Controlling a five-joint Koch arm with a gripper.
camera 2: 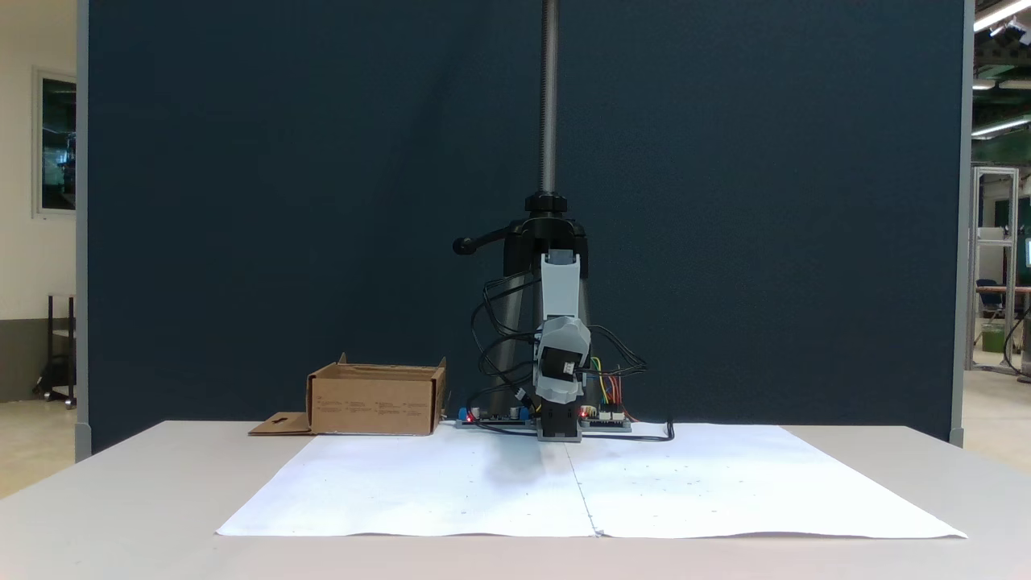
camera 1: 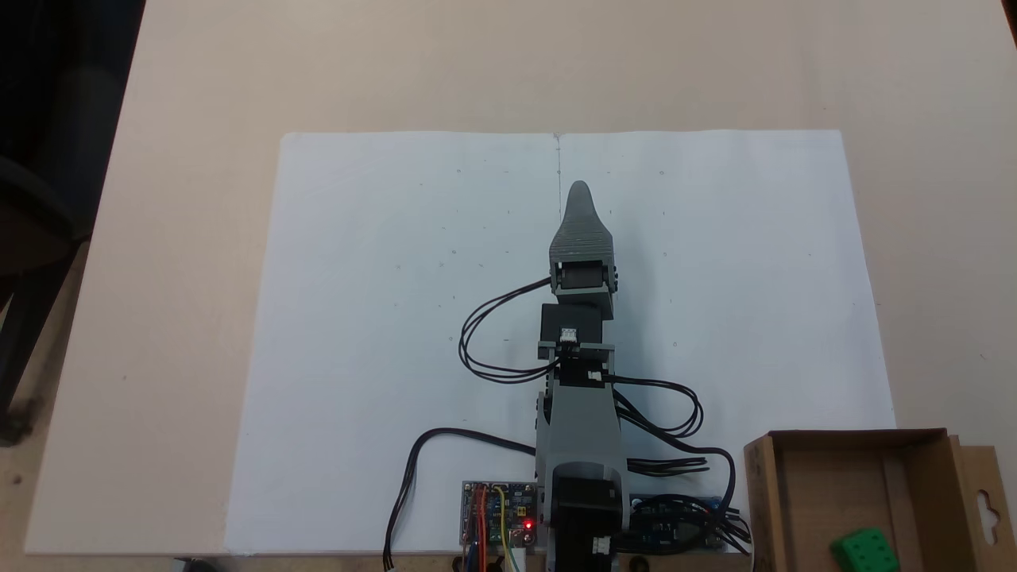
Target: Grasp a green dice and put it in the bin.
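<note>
The green dice (camera 1: 864,550) lies inside the bin (camera 1: 764,492), a brown cardboard box at the bottom right of a fixed view, near the box's lower edge. From the table-level fixed view the bin (camera 2: 374,400) stands left of the arm's base, and its walls hide the dice. My gripper (camera 1: 580,191) points away from the base over the middle of the white paper, far from the bin. It shows as a single grey tapered tip with nothing in it. From the front the gripper (camera 2: 561,379) faces the camera and its jaws cannot be told apart.
A large white paper sheet (camera 1: 381,334) covers the table's centre. Circuit boards (camera 1: 496,515) and looping black cables (camera 1: 493,334) sit around the arm's base. The bin's flap (camera 1: 985,500) with a hang-hole lies outward. A camera pole (camera 2: 548,97) stands behind the arm, before a dark blue partition.
</note>
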